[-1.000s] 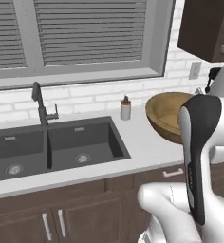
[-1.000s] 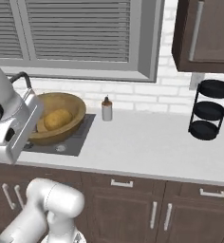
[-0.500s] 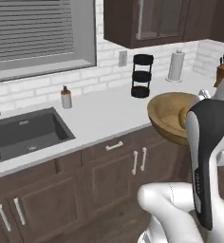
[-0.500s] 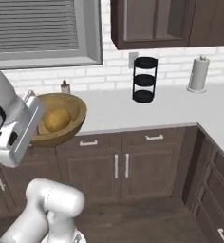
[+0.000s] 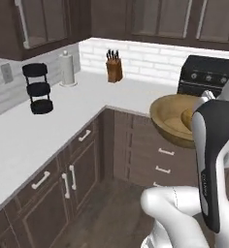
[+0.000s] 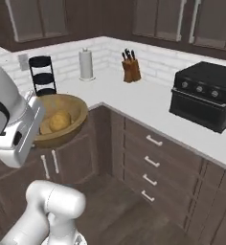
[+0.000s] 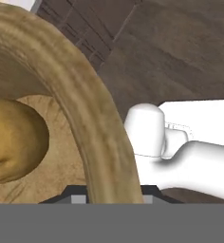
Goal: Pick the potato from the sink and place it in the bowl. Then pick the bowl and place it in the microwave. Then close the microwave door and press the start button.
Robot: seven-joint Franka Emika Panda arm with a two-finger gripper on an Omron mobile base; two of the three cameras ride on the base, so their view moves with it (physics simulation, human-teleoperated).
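The tan wooden bowl [image 5: 169, 122] [image 6: 74, 113] hangs in the air in front of the corner cabinets, off the counter. In it lies the yellowish-brown potato [image 6: 59, 120] [image 7: 9, 142]. My gripper [image 7: 111, 192] is shut on the bowl's thick rim [image 7: 85, 109], which runs up between the two finger tips in the hand view. In the right base view my hand holds the bowl's left side. The sink, the microwave and the microwave door are out of view.
An L-shaped white counter [image 6: 148, 103] wraps the corner over dark cabinets and drawers. On it stand a black knobbed oven [image 6: 206, 103] [image 5: 208, 75], a knife block [image 6: 130, 69] [image 5: 114, 70], a paper towel roll [image 6: 86, 64] [image 5: 67, 70] and a black tiered rack [image 6: 43, 74] [image 5: 38, 89].
The whole picture has swung: the base has turned away from the sink and window toward the corner counter and the oven. The bowl with the potato stays in my grip.
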